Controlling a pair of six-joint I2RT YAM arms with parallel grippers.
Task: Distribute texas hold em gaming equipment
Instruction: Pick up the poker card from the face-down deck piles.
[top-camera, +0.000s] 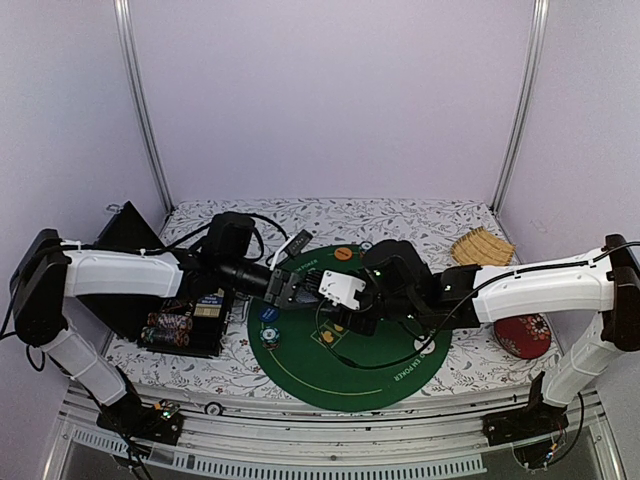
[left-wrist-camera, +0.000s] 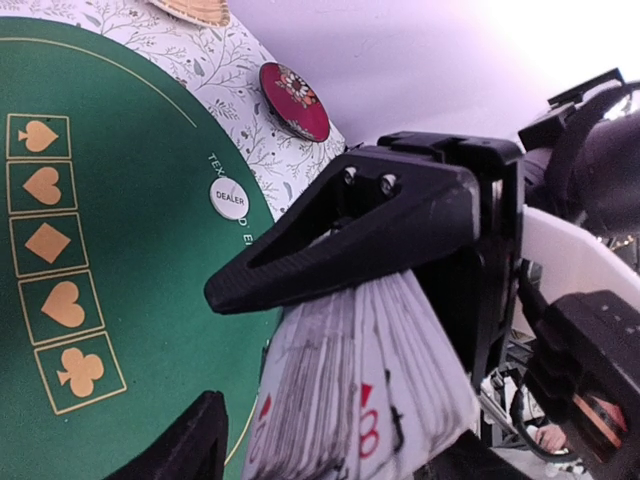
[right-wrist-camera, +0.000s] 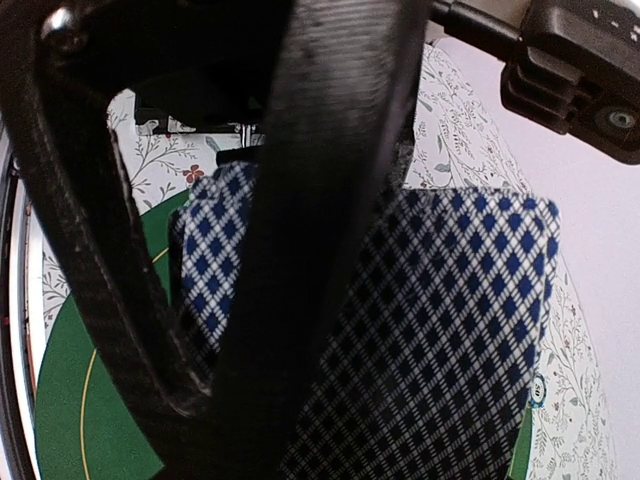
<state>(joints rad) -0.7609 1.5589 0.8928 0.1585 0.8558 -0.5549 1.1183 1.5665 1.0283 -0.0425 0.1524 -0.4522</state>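
My left gripper (top-camera: 297, 290) is opening at a fanned deck of playing cards (left-wrist-camera: 360, 400) that my right gripper holds above the middle of the green felt mat (top-camera: 350, 385). In the left wrist view one finger (left-wrist-camera: 340, 230) is over the top of the deck. My right gripper (top-camera: 347, 300) meets the deck from the right. In the right wrist view a finger (right-wrist-camera: 300, 250) lies across a blue-diamond card back (right-wrist-camera: 460, 320), apparently gripping the deck. A white dealer button (top-camera: 425, 347) lies on the mat's right edge. An orange button (top-camera: 343, 253) lies at its far edge. A blue button (top-camera: 269, 313) and a striped chip (top-camera: 270, 337) lie at its left.
A black box (top-camera: 185, 325) holding stacked chips stands left of the mat under my left arm. A red round dish (top-camera: 523, 335) sits at the right, and a woven straw piece (top-camera: 480, 247) lies at the back right. The cloth is floral-patterned.
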